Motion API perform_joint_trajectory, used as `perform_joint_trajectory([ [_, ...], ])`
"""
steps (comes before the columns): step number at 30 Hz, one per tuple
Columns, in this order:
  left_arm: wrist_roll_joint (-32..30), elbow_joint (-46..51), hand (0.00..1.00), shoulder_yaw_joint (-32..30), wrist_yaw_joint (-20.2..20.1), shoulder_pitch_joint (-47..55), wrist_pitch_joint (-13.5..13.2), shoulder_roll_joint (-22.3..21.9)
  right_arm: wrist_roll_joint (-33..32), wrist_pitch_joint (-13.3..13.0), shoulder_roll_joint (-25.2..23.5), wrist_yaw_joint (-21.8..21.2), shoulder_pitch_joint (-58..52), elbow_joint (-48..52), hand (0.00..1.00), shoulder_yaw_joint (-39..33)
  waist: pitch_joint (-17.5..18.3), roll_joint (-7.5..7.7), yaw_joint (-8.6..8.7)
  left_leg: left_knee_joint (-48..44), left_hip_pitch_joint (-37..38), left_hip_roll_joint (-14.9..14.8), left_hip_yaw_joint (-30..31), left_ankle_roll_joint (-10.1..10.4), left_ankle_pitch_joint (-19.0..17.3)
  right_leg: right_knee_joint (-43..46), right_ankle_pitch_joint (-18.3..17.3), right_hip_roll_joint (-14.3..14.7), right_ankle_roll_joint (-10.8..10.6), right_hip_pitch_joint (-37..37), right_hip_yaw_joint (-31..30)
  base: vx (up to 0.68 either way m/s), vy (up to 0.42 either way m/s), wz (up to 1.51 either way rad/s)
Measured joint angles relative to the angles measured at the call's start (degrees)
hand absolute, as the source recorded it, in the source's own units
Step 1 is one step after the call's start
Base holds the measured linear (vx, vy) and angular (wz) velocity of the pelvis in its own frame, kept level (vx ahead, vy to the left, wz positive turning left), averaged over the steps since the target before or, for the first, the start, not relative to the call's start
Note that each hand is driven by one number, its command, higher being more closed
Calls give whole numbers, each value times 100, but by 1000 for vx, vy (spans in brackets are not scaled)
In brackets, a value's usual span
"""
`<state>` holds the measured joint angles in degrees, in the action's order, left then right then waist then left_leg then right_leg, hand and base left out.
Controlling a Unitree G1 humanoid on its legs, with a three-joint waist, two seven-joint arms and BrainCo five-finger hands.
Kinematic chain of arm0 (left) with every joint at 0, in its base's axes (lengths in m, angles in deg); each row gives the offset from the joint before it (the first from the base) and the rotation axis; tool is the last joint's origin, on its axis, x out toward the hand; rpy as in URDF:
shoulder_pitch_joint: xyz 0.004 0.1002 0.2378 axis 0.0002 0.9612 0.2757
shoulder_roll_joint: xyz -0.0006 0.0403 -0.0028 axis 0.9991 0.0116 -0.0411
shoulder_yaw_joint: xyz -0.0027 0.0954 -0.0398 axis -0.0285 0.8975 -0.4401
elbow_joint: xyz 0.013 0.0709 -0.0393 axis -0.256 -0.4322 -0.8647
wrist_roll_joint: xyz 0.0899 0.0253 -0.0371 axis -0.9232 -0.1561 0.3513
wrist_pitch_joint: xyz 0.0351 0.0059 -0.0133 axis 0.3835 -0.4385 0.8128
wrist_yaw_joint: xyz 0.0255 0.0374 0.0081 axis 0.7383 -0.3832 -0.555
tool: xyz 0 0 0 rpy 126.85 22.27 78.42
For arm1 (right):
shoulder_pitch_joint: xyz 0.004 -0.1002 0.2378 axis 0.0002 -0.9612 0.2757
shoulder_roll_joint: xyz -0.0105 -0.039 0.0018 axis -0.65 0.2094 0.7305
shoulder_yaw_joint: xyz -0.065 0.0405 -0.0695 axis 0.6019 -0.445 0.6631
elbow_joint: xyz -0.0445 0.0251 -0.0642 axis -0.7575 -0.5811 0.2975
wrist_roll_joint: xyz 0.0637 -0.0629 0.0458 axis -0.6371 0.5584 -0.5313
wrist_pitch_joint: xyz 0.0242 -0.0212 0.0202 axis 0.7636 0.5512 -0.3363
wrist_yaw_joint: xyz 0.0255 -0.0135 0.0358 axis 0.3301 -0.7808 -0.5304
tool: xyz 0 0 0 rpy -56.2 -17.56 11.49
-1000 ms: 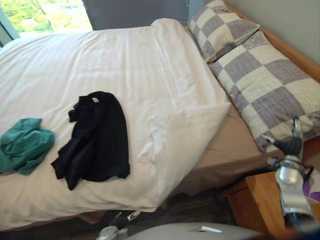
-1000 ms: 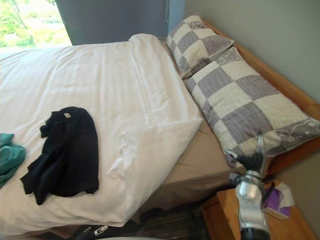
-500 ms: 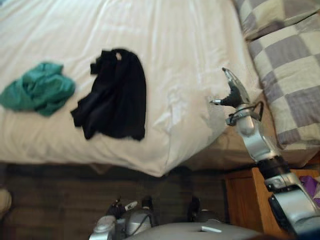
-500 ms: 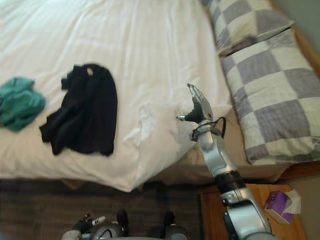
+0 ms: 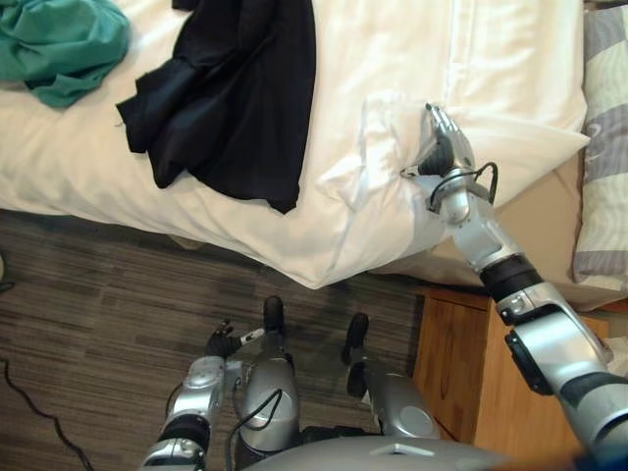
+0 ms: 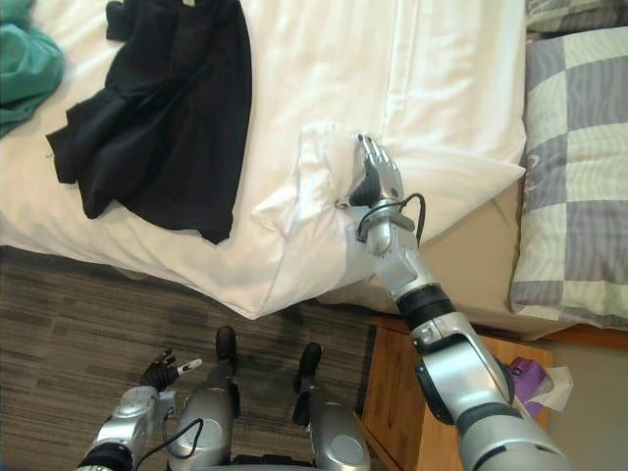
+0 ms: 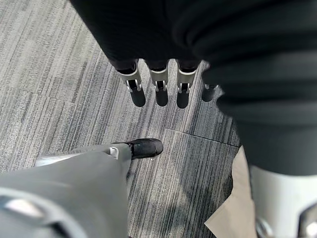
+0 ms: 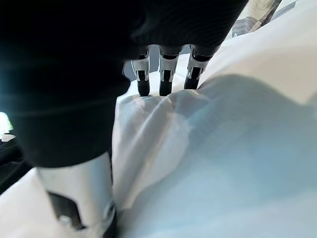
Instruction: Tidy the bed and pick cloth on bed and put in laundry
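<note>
Right hand (image 5: 439, 149) has come down onto the turned-back corner of the duvet (image 5: 510, 59).
Well left of its fingers (image 8: 166, 72), the green cloth (image 5: 59, 39) and, nearer, the black garment (image 5: 240, 88) lie unpicked on the bed (image 5: 549, 221). The fingers lie straight and together on the white fold, pinching nothing, so tidying seems first. Pulling the duvet may drag the garments. A checked pillow (image 5: 603, 177) lies right. The left hand (image 5: 221, 341) hangs loose-fingered.
</note>
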<state>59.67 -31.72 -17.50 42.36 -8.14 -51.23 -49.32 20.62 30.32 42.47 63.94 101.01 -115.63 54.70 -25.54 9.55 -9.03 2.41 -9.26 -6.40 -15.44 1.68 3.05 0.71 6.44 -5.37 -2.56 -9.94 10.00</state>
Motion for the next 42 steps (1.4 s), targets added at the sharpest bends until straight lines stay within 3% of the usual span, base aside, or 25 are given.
perform_joint_trajectory([
  [6,54,-5,0,204,9,-273,97,-8,-611,241,46,0,503,-449,100,7,-151,-153,0,-93,-207,85,-16,-21,-6,-2,18,-76,1,-162,-15,1,58,1],
  [12,35,-12,0,224,-6,-381,128,-59,-1119,174,59,143,512,-616,100,-23,-173,-188,8,-93,-205,59,-94,-51,12,-29,-65,-41,102,-164,-93,-18,7,-6],
  [15,-9,6,0,223,-8,-425,131,-66,-1652,6,47,376,189,-413,100,-244,-173,-187,14,-76,-150,18,-141,-43,48,-31,-72,6,113,-137,-143,-5,-20,-7],
  [19,-18,15,0,225,4,-292,209,-116,-2224,-317,-133,829,-1020,293,100,-838,-153,-161,25,97,297,-29,-308,-23,81,-30,-72,84,114,140,-324,30,-5,-17],
  [23,-24,47,0,248,13,-75,249,-214,-2447,-587,-572,1258,-2179,1167,100,-1403,-44,-75,270,316,625,41,-545,2,104,-37,-92,98,97,248,-493,27,34,-33],
  [24,-54,44,0,287,12,-22,255,-223,-2475,-655,-690,1358,-2521,1356,0,-1516,38,-32,329,315,646,53,-607,2,104,-54,-114,95,98,247,-574,40,17,-27],
  [27,-207,35,0,459,5,225,306,-305,-2628,-998,-1001,1562,-3673,1670,0,-1793,493,-24,528,315,724,65,-692,32,83,-76,-191,96,41,281,-685,67,-11,-20],
  [30,-237,-92,0,582,5,485,301,-459,-2771,-1448,-1209,1595,-4405,1713,0,-1873,822,-147,667,323,1050,60,-845,104,1,-70,-338,111,20,523,-800,51,-23,-27],
  [31,-236,-206,0,661,-3,563,295,-527,-2995,-1688,-1352,1531,-4768,1757,0,-1967,1061,-232,694,345,1108,66,-915,126,-20,-67,-450,113,43,554,-896,23,-27,-17],
  [34,-239,-327,0,672,-15,765,238,-679,-3278,-1903,-1596,1221,-5050,1697,0,-2062,1306,-476,830,355,1260,46,-936,151,-47,-50,-609,137,20,679,-930,7,-33,-9],
  [37,-234,-464,0,673,-61,892,170,-761,-3545,-2089,-1640,983,-5184,1360,0,-2071,1456,-692,857,356,1395,34,-1009,195,-139,-70,-621,147,13,783,-958,11,-11,-10],
  [41,-224,-606,0,653,-148,912,1,-761,-5507,-2815,-1985,209,-5284,715,0,-2446,1521,-769,890,355,1548,35,-1176,222,-227,-105,-617,160,7,873,-1110,19,6,-20],
  [42,-181,-639,0,644,-192,915,-41,-762,-6336,-3052,-2141,-120,-5409,488,0,-2701,1532,-765,895,355,1594,34,-1260,230,-261,-142,-604,165,-10,893,-1193,56,7,-34],
])
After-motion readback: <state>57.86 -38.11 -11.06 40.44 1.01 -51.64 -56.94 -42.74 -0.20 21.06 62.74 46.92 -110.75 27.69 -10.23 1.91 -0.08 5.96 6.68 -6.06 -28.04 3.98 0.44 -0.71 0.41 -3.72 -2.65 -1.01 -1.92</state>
